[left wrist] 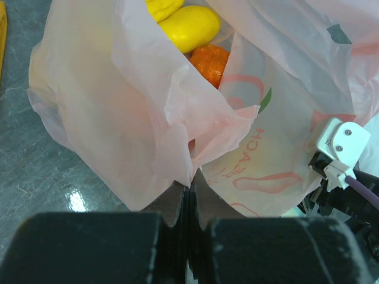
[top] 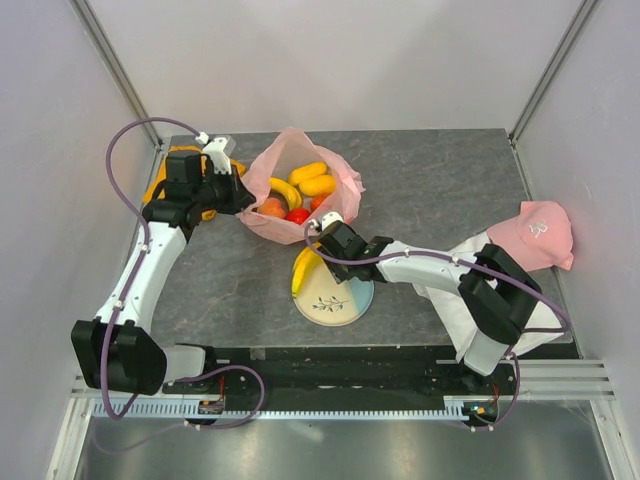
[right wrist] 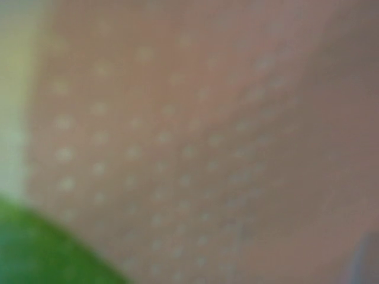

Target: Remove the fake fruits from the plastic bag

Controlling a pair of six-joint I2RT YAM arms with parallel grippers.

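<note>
The pink plastic bag (top: 345, 180) stands open at the back middle of the table. Inside it lie fake fruits: yellow pieces (top: 315, 180), a red one (top: 297, 215) and a peach one (top: 272, 207). My left gripper (top: 238, 188) is shut on the bag's left rim; its wrist view shows the pinched fold (left wrist: 177, 148), with a yellow fruit (left wrist: 190, 26) and an orange fruit (left wrist: 210, 62) beyond. My right gripper (top: 322, 232) hangs at the bag's front right corner, just above a yellow banana bunch (top: 303, 268). Its wrist view is a blur of dotted pink and green, with no fingers showing.
The banana bunch rests on the left edge of a cream plate (top: 345, 300) with a leaf print. A pink cap (top: 540, 232) and a white cloth (top: 440, 300) lie at the right. An orange cloth (top: 160, 180) sits behind my left arm.
</note>
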